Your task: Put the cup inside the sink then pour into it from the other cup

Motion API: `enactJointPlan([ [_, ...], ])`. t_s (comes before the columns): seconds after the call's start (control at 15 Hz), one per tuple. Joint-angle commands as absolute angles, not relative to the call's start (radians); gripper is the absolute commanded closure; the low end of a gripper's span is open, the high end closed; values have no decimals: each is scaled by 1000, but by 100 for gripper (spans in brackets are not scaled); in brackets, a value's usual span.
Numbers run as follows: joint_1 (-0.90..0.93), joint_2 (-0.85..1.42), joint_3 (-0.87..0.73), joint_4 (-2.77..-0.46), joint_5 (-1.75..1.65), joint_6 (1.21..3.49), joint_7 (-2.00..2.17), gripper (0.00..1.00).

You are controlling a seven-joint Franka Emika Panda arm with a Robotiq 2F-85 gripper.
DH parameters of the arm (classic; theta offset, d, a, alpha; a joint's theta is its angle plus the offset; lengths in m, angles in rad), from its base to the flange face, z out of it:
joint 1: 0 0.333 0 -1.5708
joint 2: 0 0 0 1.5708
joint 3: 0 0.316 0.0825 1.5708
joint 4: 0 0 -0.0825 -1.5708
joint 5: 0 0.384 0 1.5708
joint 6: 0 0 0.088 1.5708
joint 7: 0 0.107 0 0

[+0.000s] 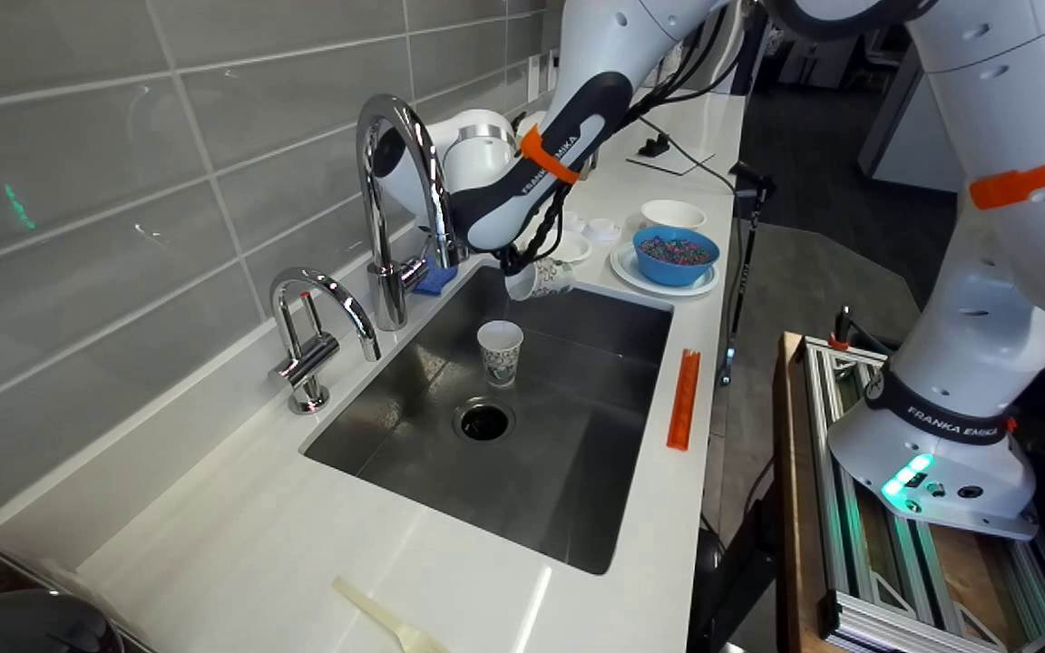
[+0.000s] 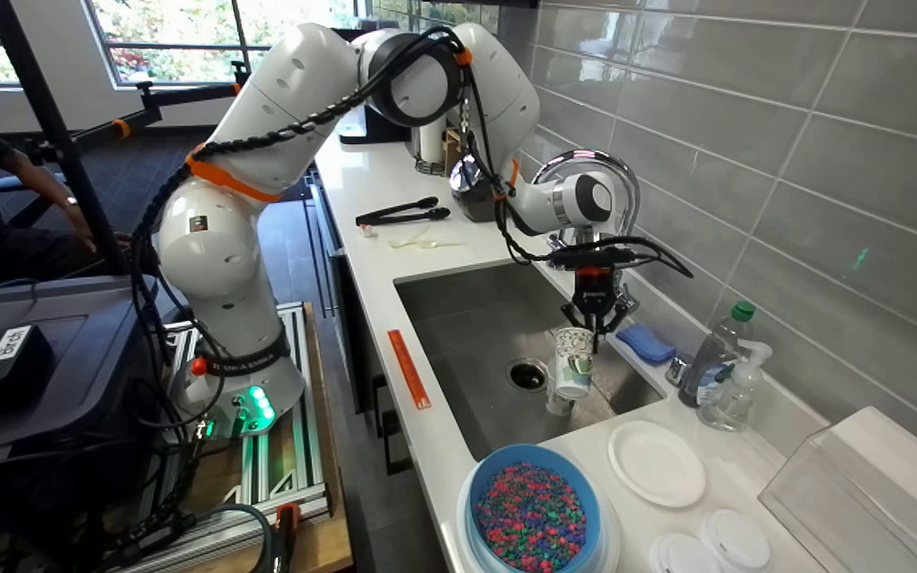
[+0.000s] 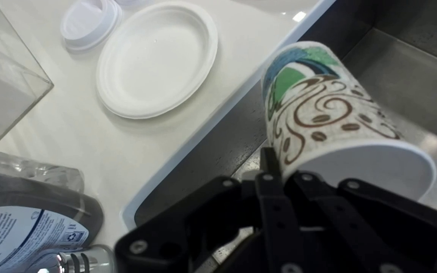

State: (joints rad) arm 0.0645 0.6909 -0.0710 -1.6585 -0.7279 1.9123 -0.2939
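Note:
A pale paper cup (image 1: 500,354) stands upright on the floor of the steel sink (image 1: 568,462), just beyond the drain in an exterior view. It also shows in an exterior view (image 2: 560,406), partly hidden behind the held cup. My gripper (image 2: 592,328) is shut on the rim of the other cup (image 2: 573,362), a patterned white one. That cup is tipped well over on its side above the sink. In the wrist view the held cup (image 3: 317,106) has its mouth toward the lower right, and the gripper (image 3: 285,178) pinches its wall. Whether anything is inside is hidden.
A tall faucet (image 1: 388,295) and a small tap (image 1: 309,354) stand along the wall side. A blue bowl (image 1: 678,272) of coloured bits, a white plate (image 2: 656,463), soap bottles (image 2: 733,398), a sponge (image 2: 646,343) and an orange strip (image 1: 684,401) lie around the sink.

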Motion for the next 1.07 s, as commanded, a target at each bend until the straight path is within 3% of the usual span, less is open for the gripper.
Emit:
enactJointPlan([
  [0.0, 70, 716, -63, -1626, -758, 1865, -283, 99],
  [1.0, 74, 719, -66, -1621, -767, 1852, -282, 99],
])
